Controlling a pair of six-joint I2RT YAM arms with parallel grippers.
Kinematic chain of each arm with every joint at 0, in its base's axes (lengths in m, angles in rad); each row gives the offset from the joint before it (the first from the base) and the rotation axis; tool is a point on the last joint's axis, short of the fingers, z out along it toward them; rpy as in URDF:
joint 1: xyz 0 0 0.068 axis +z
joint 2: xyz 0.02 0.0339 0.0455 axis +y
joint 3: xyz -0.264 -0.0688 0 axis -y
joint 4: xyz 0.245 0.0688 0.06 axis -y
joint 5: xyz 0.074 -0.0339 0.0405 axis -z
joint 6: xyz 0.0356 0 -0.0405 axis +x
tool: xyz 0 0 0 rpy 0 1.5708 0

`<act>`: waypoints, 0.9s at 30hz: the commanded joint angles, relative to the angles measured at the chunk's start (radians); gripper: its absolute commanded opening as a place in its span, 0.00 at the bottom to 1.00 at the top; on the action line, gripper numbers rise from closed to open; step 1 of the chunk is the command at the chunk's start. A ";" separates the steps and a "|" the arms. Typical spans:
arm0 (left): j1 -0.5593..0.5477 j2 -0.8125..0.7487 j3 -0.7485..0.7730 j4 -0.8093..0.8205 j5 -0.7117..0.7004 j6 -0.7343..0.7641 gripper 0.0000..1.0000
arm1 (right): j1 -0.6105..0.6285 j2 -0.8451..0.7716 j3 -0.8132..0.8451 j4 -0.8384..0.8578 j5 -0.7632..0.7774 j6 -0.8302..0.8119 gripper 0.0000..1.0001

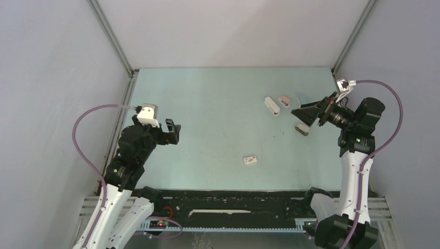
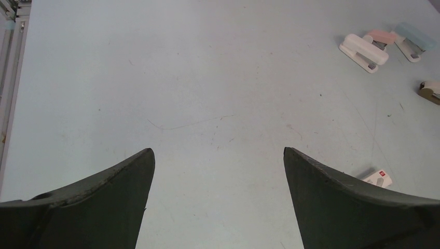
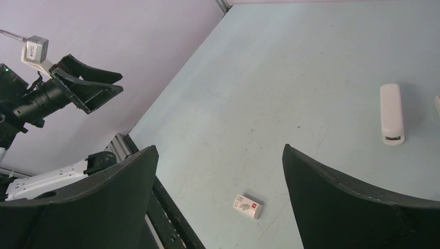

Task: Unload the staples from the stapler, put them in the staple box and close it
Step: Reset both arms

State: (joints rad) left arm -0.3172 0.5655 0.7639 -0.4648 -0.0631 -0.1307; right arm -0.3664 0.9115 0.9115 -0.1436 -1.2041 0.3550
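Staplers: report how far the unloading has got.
Done: nothing that shows; no loose staples on the table, and the white stapler and pink stapler lie untouched. In hand: nothing; the left fingers and right fingers stand open and empty, clear of both. Left: the whole job.

Four small staplers lie on the pale surface (image 2: 207,78), toward its far right side. A white stapler (image 2: 364,52), a pink stapler (image 2: 383,37) and a pale blue stapler (image 2: 415,42) lie flat, close together. A brownish stapler (image 2: 430,92) lies apart from them, nearer the arms.
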 commanded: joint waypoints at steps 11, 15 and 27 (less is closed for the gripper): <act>0.011 -0.010 -0.014 0.037 0.017 0.013 1.00 | -0.006 -0.011 0.004 0.026 0.006 0.015 1.00; 0.012 -0.010 -0.014 0.037 0.017 0.014 1.00 | -0.006 -0.011 0.004 0.028 0.005 0.015 1.00; 0.012 -0.010 -0.014 0.037 0.019 0.014 1.00 | -0.006 -0.011 0.003 0.027 -0.002 0.009 1.00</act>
State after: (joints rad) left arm -0.3164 0.5621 0.7639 -0.4648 -0.0631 -0.1307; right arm -0.3664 0.9115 0.9115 -0.1429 -1.2018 0.3546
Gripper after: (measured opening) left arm 0.996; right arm 0.994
